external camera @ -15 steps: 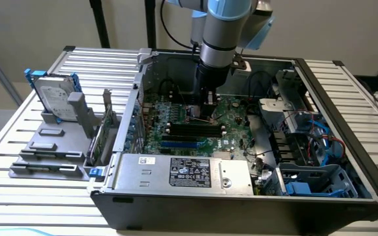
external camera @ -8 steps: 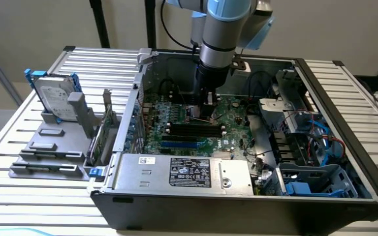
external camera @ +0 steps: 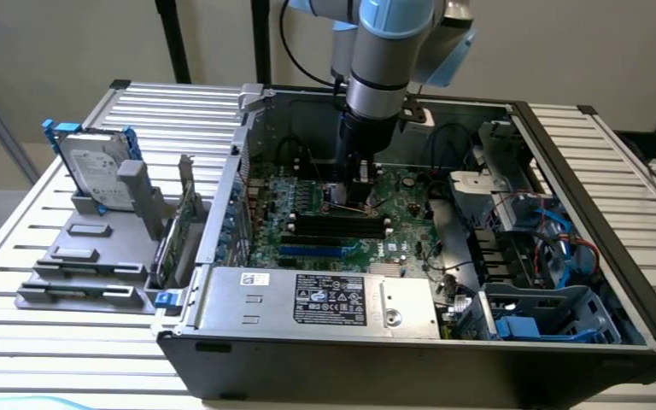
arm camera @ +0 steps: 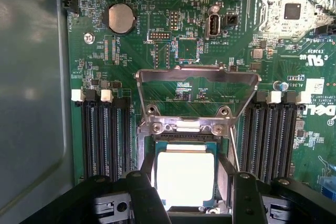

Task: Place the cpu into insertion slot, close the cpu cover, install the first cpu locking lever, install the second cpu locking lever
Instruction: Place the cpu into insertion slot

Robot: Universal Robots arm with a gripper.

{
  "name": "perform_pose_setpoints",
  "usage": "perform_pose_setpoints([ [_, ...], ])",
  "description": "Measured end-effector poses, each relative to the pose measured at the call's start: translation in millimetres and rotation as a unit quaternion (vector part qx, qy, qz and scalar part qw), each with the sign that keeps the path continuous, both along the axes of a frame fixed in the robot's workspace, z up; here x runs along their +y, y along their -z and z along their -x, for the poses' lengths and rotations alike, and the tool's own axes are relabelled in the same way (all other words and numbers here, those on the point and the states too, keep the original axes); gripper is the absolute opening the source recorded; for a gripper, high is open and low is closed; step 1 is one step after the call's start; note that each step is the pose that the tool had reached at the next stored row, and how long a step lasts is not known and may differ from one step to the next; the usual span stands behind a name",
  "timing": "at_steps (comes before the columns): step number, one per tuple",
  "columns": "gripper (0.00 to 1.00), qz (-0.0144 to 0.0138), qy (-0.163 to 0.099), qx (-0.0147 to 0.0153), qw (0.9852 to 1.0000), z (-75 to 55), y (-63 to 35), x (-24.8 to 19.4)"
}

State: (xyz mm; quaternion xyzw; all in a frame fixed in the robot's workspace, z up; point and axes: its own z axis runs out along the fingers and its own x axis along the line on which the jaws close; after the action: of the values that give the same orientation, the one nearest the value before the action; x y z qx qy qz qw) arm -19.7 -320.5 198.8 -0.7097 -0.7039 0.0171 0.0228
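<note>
my tool (arm camera: 190,176) stood closed on the cpu (arm camera: 184,184), which lay in the insertion slot (arm camera: 220,161) below the raised cpu cover (arm camera: 197,73); i judged good placement required the chip level, square, free of side load.

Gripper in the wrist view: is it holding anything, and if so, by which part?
The cpu is held, by its two opposite side edges. The gripper's fingers are closed on both sides of the cpu, which lies in the insertion slot.
</note>
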Motion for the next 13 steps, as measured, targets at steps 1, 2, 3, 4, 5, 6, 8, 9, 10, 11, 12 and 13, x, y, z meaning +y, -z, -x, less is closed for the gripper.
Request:
perform_pose_setpoints([
  [1, 0.55, 0.0002, 0.001, 0.0, 1.0, 0.0, 0.3, 0.2],
  [2, 0.55, 0.0005, 0.001, 0.0, 1.0, 0.0, 0.5, 0.3],
  [3, 0.55, 0.0008, 0.001, 0.0, 1.0, 0.0, 0.8, 0.3],
  [4, 0.55, 0.0013, 0.002, 0.0, 1.0, 0.0, 0.9, 0.3],
  [5, 0.55, 0.0018, 0.002, 0.0, 1.0, 0.0, 1.0, 0.3],
  [6, 0.55, 0.0021, 0.002, 0.0, 1.0, 0.0, 1.2, 0.3],
  [8, 0.55, 0.0028, 0.002, 0.0, 1.0, 0.0, 1.4, 0.3],
  [9, 0.55, 0.003, 0.002, 0.0, 1.0, 0.0, 1.5, 0.3],
  [10, 0.55, 0.0033, 0.002, 0.0, 1.0, 0.0, 1.6, 0.3],
  [11, 0.55, 0.0036, 0.002, 0.0, 1.0, 0.0, 1.7, 0.3],
  [12, 0.55, 0.0039, 0.002, 0.0001, 1.0, 0.0, 1.7, 0.3],
  [13, 0.55, 0.0041, 0.003, 0.0, 1.0, 0.0, 1.8, 0.3],
])
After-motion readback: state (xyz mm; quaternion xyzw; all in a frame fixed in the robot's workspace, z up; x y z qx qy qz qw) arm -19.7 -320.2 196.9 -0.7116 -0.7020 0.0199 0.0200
